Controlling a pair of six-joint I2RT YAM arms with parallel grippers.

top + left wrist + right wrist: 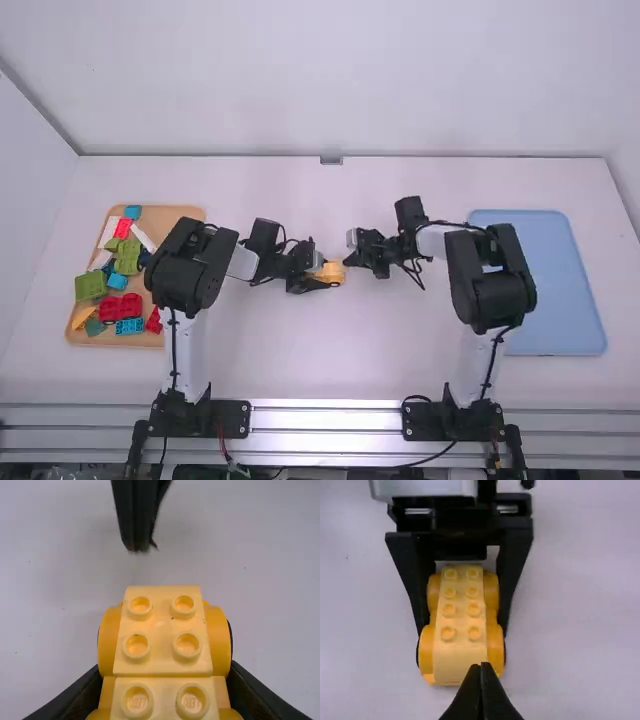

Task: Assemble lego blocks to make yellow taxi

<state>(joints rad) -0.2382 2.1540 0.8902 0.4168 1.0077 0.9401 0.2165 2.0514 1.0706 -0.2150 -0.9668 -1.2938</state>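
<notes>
black left gripper (319, 277): fingers clamped on yellow studded plastic car (162, 650)
black right gripper (350, 261): fingers together, near car
tan rectangular tray (181, 213): mixed coloured plastic blocks (90, 287)

Yellow wheeled car (162, 652), studs up

In the high view, we find the yellow car (334, 272) partly hidden by the left end effector (320, 275), its studs too small to count. In the left wrist view, we see the right end effector (348, 262) blurred and cut off.
</notes>
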